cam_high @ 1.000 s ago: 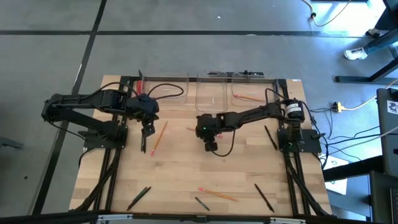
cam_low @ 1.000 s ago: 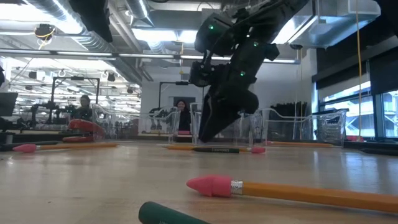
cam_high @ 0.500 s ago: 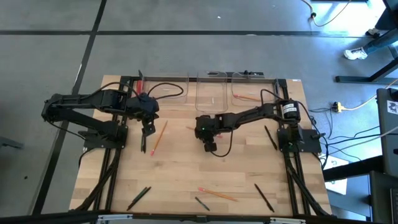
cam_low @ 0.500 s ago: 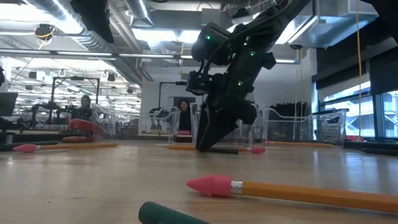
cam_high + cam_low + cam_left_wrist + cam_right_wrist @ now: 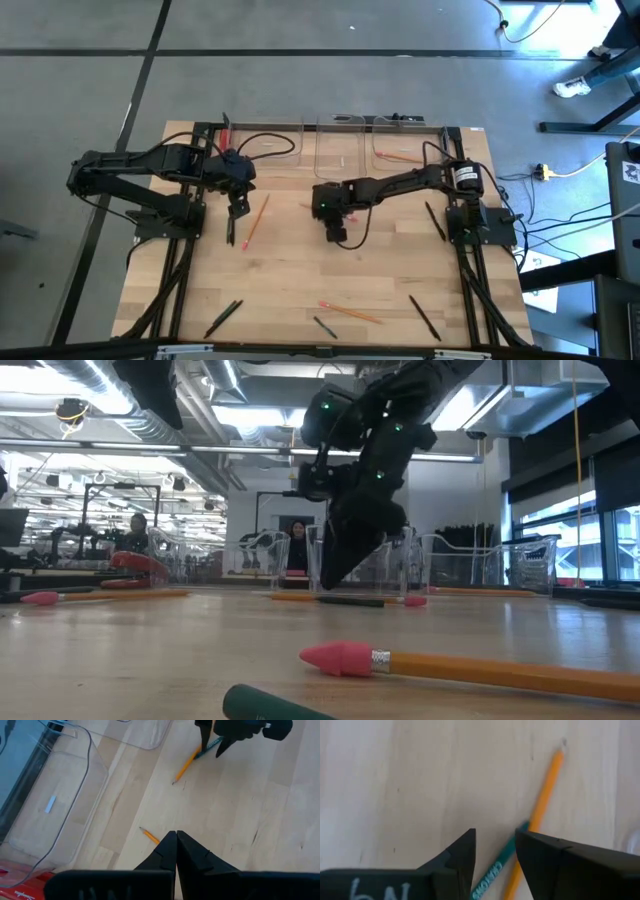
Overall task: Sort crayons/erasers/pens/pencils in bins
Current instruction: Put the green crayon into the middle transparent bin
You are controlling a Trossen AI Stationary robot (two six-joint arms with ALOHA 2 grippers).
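Observation:
My right gripper is open, low over the table's middle. Its fingertips stand on either side of a green crayon; I cannot tell whether they touch it. The crayon lies against an orange pencil on the table. Both also show in the left wrist view, under my right gripper. My left gripper is shut and empty, hovering at the left above another orange pencil and a black pen. Three clear bins stand along the far edge.
Black pens, a short dark stick and a pencil lie near the front and right. The right bin holds a pencil. A red bar lies by the left bin.
My right gripper has stayed close to the table and shifted a little toward the table's left, over the crayon and pencil. The crayon and pencil have stayed in place.

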